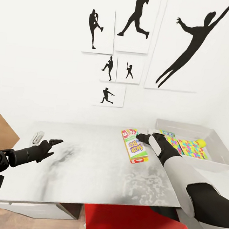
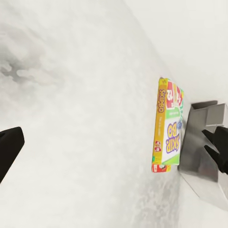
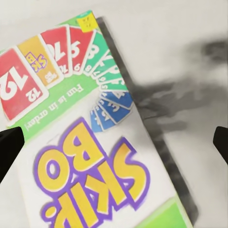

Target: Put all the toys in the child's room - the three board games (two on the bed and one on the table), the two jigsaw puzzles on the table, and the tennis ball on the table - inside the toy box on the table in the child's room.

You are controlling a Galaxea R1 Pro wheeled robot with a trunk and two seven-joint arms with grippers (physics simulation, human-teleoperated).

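Our right fingers (image 1: 139,136) hang spread wide just above the far end of the SKIP BO box (image 1: 134,146), holding nothing; in the right wrist view the two dark tips sit at opposite edges with the box lid (image 3: 80,142) between them, and we cannot tell whether they touch it. Our left fingers (image 1: 56,142) hover low over the bare left half of the surface, their tips spread wide apart and empty, though only one dark tip (image 2: 7,149) shows in the left wrist view.

The box is a flat printed rectangle, glossy, with a fan of numbered cards and purple-edged yellow lettering, lying flat on the surface (image 1: 87,168) near its right end. Just beside it stands the toy box (image 1: 217,139), a shallow light-grey tray with flared sides. Inside lie two thin puzzles (image 1: 192,148) of bright interlocking pieces and a small yellow ball (image 1: 201,142); our right forearm hides the near part of one puzzle.

The surface is pale grey and mottled, with a darker smudge toward the left. A small white object (image 1: 37,137) near its left edge is too small to identify. Behind, a white wall carries black silhouette prints (image 1: 133,21). A red shape (image 1: 131,223) shows below the near edge.
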